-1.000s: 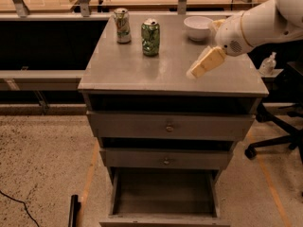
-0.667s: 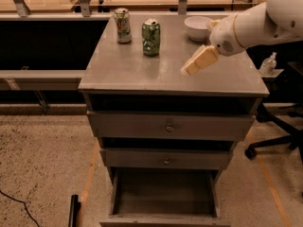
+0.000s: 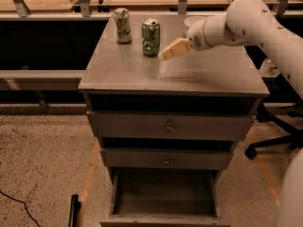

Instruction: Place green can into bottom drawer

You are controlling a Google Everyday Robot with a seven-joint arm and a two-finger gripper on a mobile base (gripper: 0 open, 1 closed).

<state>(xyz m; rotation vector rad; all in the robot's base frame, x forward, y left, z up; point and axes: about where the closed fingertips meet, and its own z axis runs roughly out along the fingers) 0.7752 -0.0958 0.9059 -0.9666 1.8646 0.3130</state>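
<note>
The green can [image 3: 151,37] stands upright at the back of the grey cabinet top [image 3: 142,72], slightly dented, with a silver top. My gripper [image 3: 166,54] hangs about a hand's width above the top, right beside the can on its right and a little nearer the front, its cream fingertips pointing left toward the can; it holds nothing that I can see. The white arm reaches in from the upper right. The bottom drawer [image 3: 163,216] is pulled open below the two upper drawers, and its inside looks empty.
A paler silver-white can [image 3: 122,25] stands left of the green can. A white bowl [image 3: 191,21] sits at the back, partly behind the arm. An office chair base [image 3: 277,136] is on the floor at right. A black bar [image 3: 73,211] lies on the floor at lower left.
The gripper has moved left across the cabinet top, from the right side to right beside the green can. The cans and the drawer have not moved.
</note>
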